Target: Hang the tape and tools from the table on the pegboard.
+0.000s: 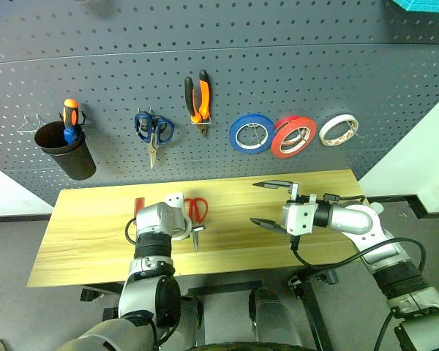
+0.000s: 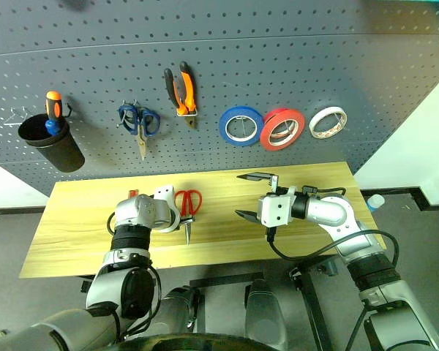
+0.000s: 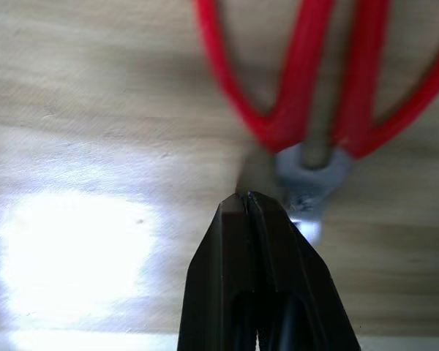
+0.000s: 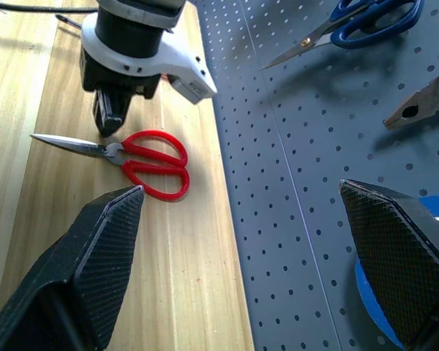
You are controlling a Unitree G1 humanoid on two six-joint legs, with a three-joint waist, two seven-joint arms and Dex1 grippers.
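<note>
Scissors (image 4: 135, 157) blades toward table (image 1: 88, 219) front.

I'm in a workshop-type spot, prob. a lab tool bench: a dark grey pegboard (image 1: 293, 80) w/ hooks carries pliers (image 1: 198, 101), blue scissors (image 1: 154, 131), tape rolls (image 1: 293, 136) and a black cup (image 1: 66, 150) w/ a screwdriver. Below it is a plain light-wood table (image 1: 88, 227) on a grey floor.
</note>
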